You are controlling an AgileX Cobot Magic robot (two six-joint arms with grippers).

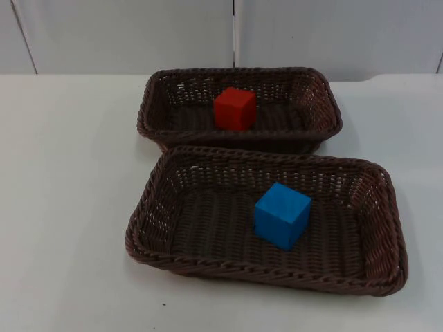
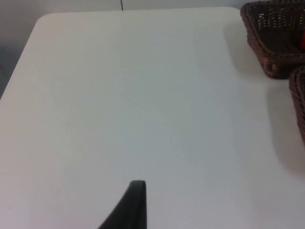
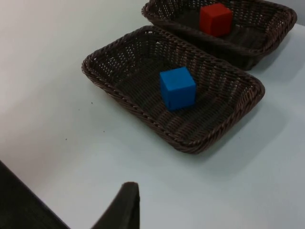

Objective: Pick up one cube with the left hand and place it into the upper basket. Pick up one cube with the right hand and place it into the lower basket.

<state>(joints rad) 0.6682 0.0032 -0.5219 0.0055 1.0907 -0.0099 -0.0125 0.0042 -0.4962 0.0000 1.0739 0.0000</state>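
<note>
A red cube (image 1: pixel 234 108) rests inside the upper wicker basket (image 1: pixel 151 111), near its middle. A blue cube (image 1: pixel 282 214) lies in the lower basket (image 1: pixel 263 273), right of its centre. The right wrist view looks down on both: the blue cube (image 3: pixel 177 88) in the lower basket (image 3: pixel 143 118), and the red cube (image 3: pixel 216 19) in the upper basket (image 3: pixel 279 24) behind it. My right gripper (image 3: pixel 126 202) hangs over bare table, well back from the lower basket and holding nothing. My left gripper (image 2: pixel 136 202) waits over bare table far to the left of the upper basket (image 2: pixel 274 45), with nothing in it.
The two dark brown baskets stand close together, the lower one's back rim almost touching the upper one's front wall. White table (image 1: pixel 62 207) spreads to the left and right of them. The grey partition wall (image 1: pixel 124 34) rises behind.
</note>
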